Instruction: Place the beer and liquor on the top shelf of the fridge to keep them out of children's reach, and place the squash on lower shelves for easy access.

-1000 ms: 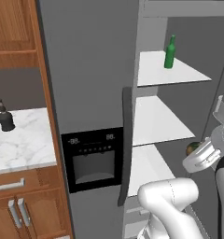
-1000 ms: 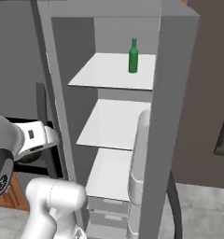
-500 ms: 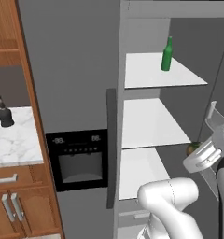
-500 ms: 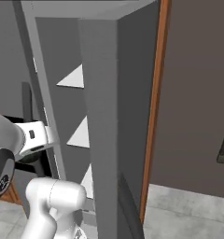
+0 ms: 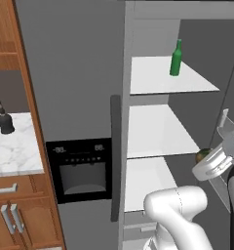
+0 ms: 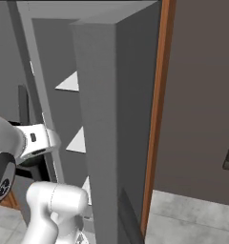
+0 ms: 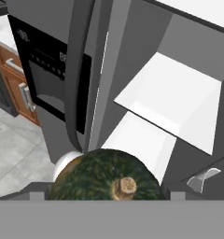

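Sitting at the bottom of the hand view, the squash (image 7: 106,175) is seen close up, dark green with a tan stem stub, held between the widely spread jaws of the pincer (image 7: 106,196); a sliver of it is also seen at the wrist in the left base view (image 5: 203,155), just off the right edge of the middle shelf. The beer (image 5: 176,58) is stood upright on the top shelf (image 5: 158,80) of the fridge (image 5: 75,73), toward its right side. The lower shelves (image 5: 153,132) are seen below it as bare white panels, the same ones being visible ahead of the pincer in the hand view. The liquor (image 5: 5,120) is stood on the marble desk (image 5: 14,151) left of the fridge, well apart from the open compartment. The dark vertical handle (image 5: 115,156) and the black dispenser panel (image 5: 80,168) are seen on the closed door. In the right base view, the open door (image 6: 104,124) is seen edge-on, with shelf corners visible behind it.
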